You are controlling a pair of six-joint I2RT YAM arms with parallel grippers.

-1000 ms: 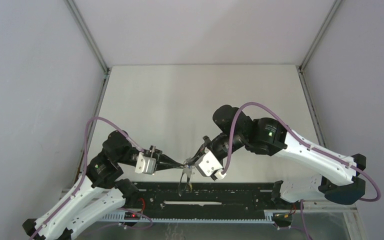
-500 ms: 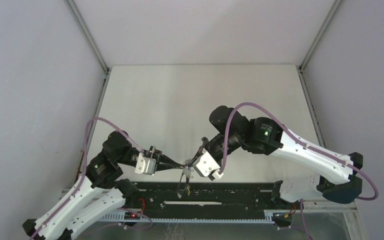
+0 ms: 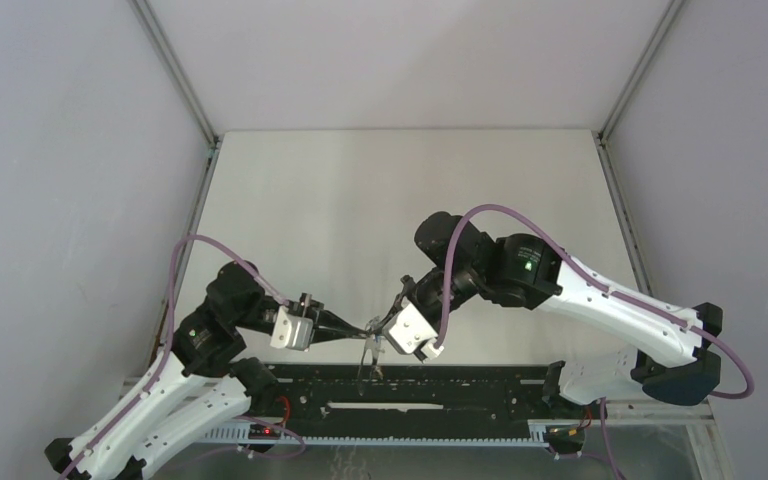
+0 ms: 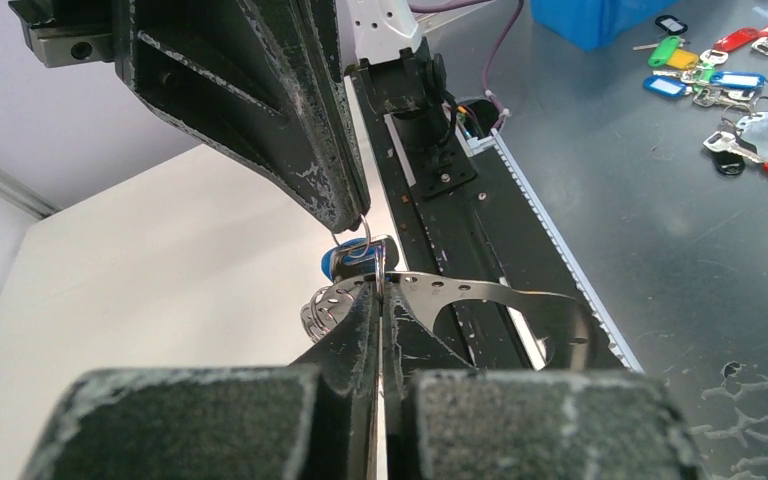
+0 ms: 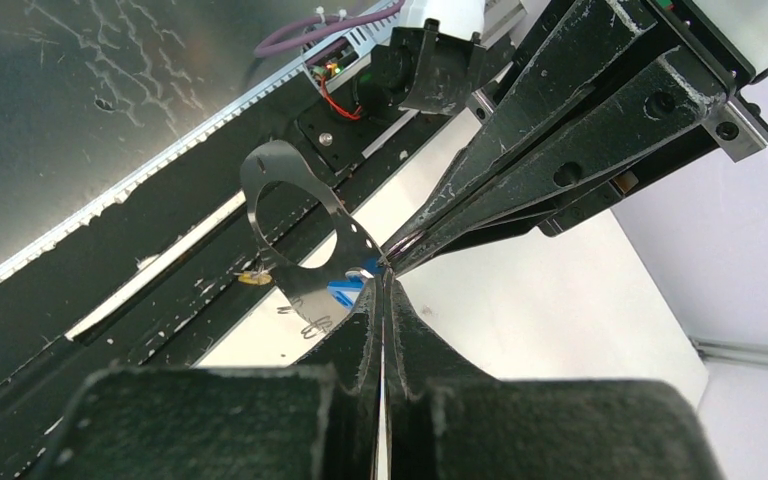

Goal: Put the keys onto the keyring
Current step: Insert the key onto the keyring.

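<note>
Left gripper [image 4: 379, 288]: fingers fully closed, pinching the perforated band of the keyring [image 4: 480, 293]. The hoop hangs from this grip, clear of the table [image 3: 360, 200] and over the black rail [image 3: 460, 385] at the near edge.

Right gripper [image 5: 381, 285]: fingers fully closed, tip to tip with the left fingers. They appear to clamp the small wire loop [image 4: 359, 238] carrying the blue key [image 4: 348, 262], though the contact point is too fine to confirm. The blue key sits just beside both sets of fingertips, against the band's outer edge.

A yellow piece [image 5: 253, 278], possibly the second key's head, shows low beside the hoop in the right wrist view.
</note>
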